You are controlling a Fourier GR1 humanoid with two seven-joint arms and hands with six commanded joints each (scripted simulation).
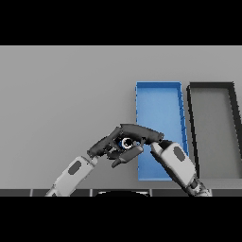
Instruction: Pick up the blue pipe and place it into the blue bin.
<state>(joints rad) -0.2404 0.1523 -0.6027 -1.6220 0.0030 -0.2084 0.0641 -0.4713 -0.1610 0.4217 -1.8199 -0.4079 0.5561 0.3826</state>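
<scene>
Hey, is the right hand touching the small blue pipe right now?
Touching. The head view shows the right hand's dark fingers curled over the small blue pipe, the thumb closing beneath, at the blue bin's left edge.

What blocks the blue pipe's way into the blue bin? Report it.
Nothing visible. The right hand has its fingers curled round the blue pipe at the blue bin's left wall, with bare bin floor just beyond.
</scene>
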